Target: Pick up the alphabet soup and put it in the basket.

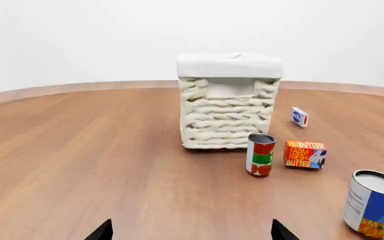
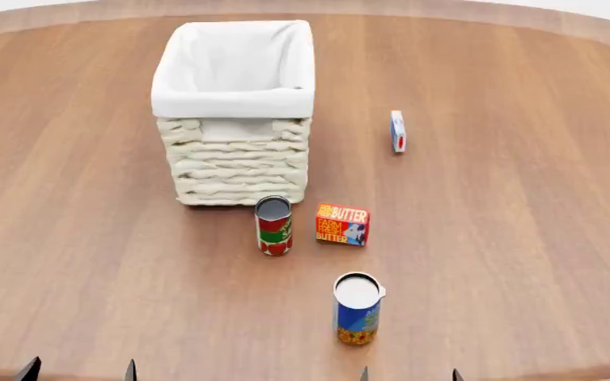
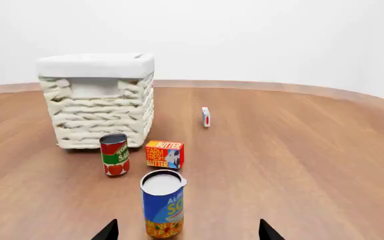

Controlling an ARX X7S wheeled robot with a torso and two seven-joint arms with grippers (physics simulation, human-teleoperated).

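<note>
**Soup can waiting at the near edge**

Near the front edge of the desk, right of centre: alphabet soup (image 2: 357, 309), upright, pale top up, untouched. Farther back, left of centre: basket (image 2: 235, 111), liner folded over the rim, mouth open and empty as far as visible. Between the 2: red-and-green can (image 2: 273, 225) just in front of the basket's near wall, butter box (image 2: 342, 224) just beside it. Toward the right side, well apart: small white carton (image 2: 397, 131).

Right gripper (image 3: 186, 232): only 2 dark fingertips visible, spread wide, holding nothing, soup can almost straight ahead. Left gripper (image 1: 190, 232): likewise 2 tips well apart, empty, aimed at the basket.

Best handled with the right arm, probably: advance level, straddle the can at mid-label, close squarely so no tipping. Lift clear above the butter box and the other can before crossing. Basket walls tall, so rise above the rim first, then release over the middle.

Smooth brown wood desk (image 2: 517, 238) with a curved rim; plain white walls behind.
</note>
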